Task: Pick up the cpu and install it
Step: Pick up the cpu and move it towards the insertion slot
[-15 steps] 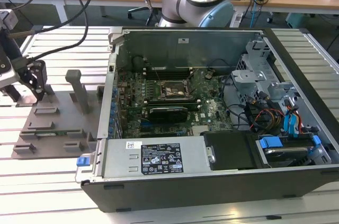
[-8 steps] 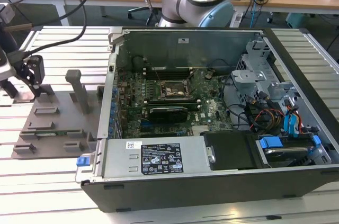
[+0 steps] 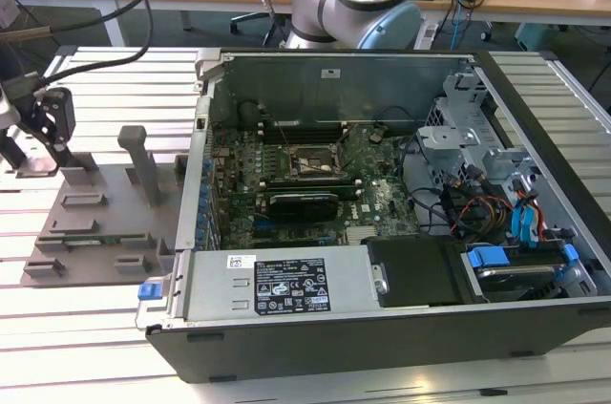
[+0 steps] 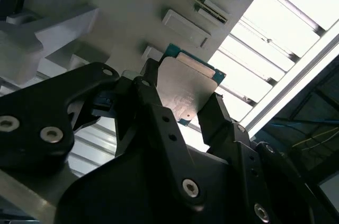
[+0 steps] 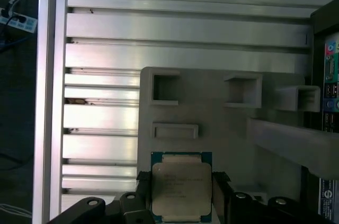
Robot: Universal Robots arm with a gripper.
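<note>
Exterior view: the jaws hang over the end of the grey tray (image 3: 105,189) that lies away from the open computer case (image 3: 334,79). The case stands just beside the tray, to the exterior view's right of it, on the slatted counter (image 3: 115,70). An upright post (image 3: 143,160) rises from the tray between the jaws and the case. Second wrist view: the cpu (image 4: 185,89) sits between two black fingers (image 4: 214,118), the jaws drawn in to the chip's width and bearing on two opposite edges. The tray (image 4: 122,12) lies close behind it. The chip has cleared the tray surface. First wrist view: the cpu (image 5: 181,184) shows metal top up, pale-green rim visible, squarely between the fingers and over the tray (image 5: 222,134) near its edge. Assessment: the hold is on thin edges only, so a jolt or uneven pressure could tilt the chip or let it slip onto the tray or the counter. The post stands close enough to be struck by a low pass. The socket (image 3: 310,163) lies well apart from the tray, deep inside the case, and a chip tilted or turned in the grip would seat badly there and could damage the contacts.
</note>
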